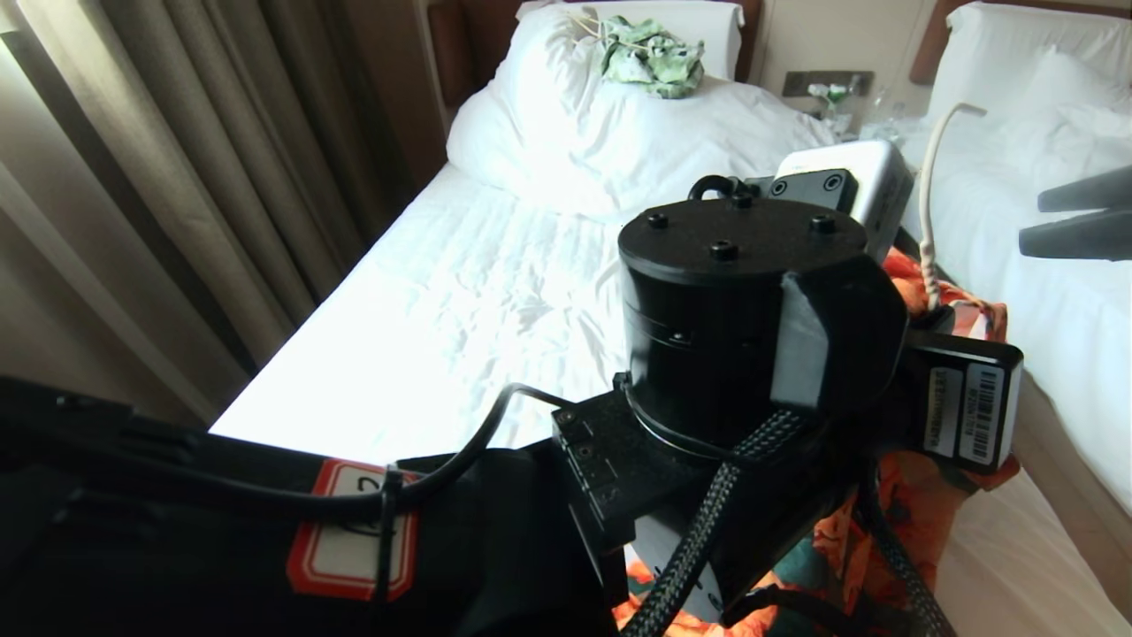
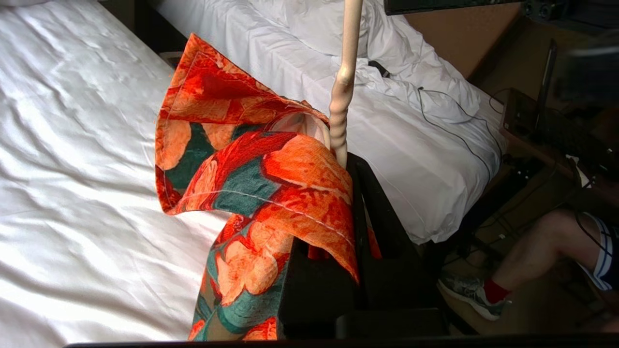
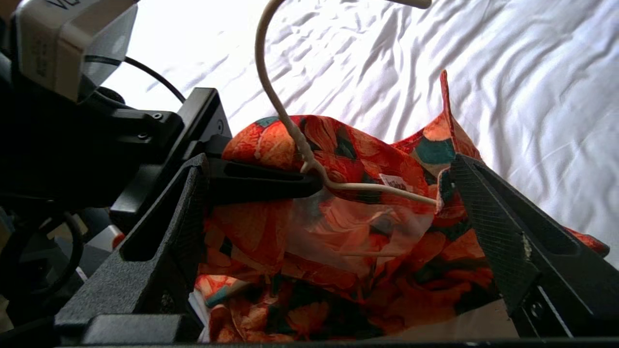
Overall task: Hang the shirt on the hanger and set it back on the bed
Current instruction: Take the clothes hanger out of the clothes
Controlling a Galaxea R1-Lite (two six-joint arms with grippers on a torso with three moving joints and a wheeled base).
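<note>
We see the left arm (image 1: 725, 354) hiding most of the shirt (image 1: 920, 495). The hanger (image 2: 344, 92) hook leaves the wrist frame.

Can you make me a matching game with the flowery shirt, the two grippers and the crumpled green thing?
Things:
1. shirt
2. left gripper
3. right gripper
4. green-and-white garment

States or places:
A. open, next to the shirt
B. lying on the white duvet near the headboard
C. draped over the hanger
D. shut at the base of the hanger's hook

Pairs: 1-C, 2-D, 3-A, 4-B
</note>
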